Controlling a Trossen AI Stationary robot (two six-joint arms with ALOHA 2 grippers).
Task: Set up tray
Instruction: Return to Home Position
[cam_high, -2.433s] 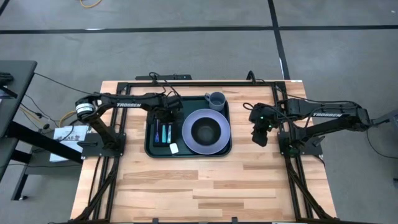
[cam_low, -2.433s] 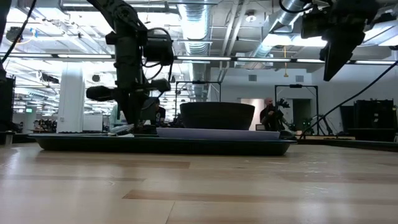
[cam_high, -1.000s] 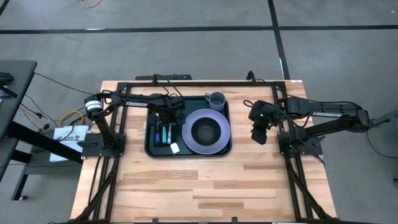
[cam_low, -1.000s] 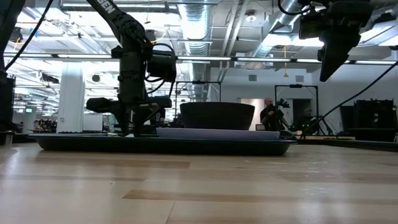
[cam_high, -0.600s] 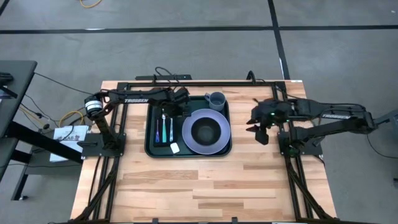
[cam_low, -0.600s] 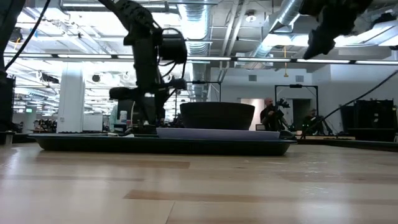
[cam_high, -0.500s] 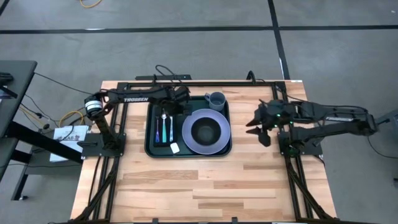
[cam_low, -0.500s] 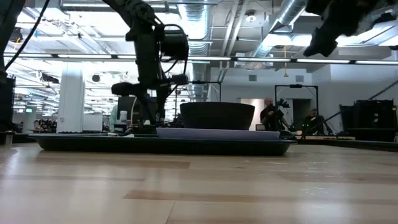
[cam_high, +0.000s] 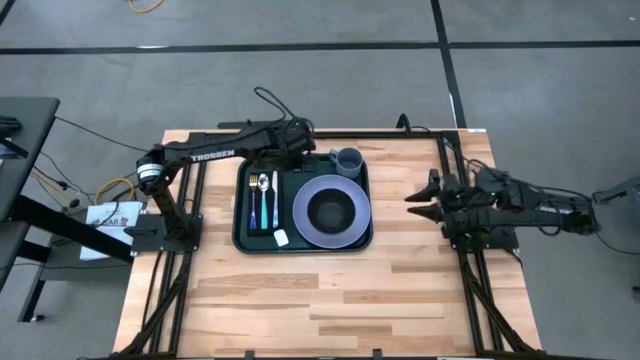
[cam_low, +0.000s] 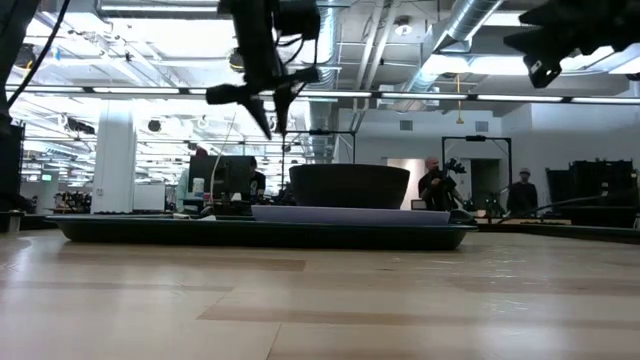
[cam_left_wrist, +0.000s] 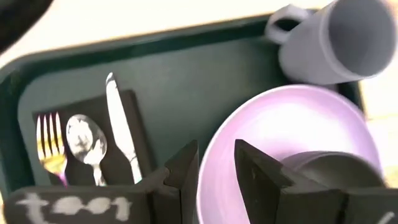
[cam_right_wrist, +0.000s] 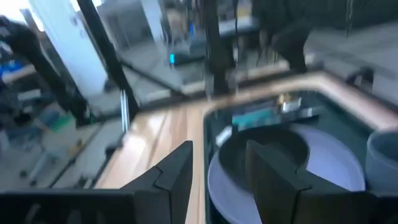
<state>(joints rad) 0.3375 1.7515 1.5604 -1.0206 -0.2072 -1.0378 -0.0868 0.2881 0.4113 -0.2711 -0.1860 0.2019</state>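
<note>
Writing: "TROSSEN" in white on the left arm, legible in the high view. White marks on the left gripper's body in its wrist view could not be read. A printed paper sheet lay off the table's left side, text too small to read.

The tray, dark green plastic with rounded corners and a raised rim, sat on the pale wood-plank table, toward the far edge and between the two arms. On it:
- a black napkin at the left, carrying a fork, a spoon and a knife side by side in that order
- a round lavender plate at the right, with a dark bowl on it
- a grey-blue mug at the far right corner
- a small white object near the front rim

The left gripper hung over the tray's far edge beside the mug, jaws a narrow gap apart and empty. The low view showed it well above the tray.

The right gripper was off the tray's right side, jaws partly open with nothing between them (clearest in its wrist view).

Only the low view showed the tray edge-on and people in the room behind.
</note>
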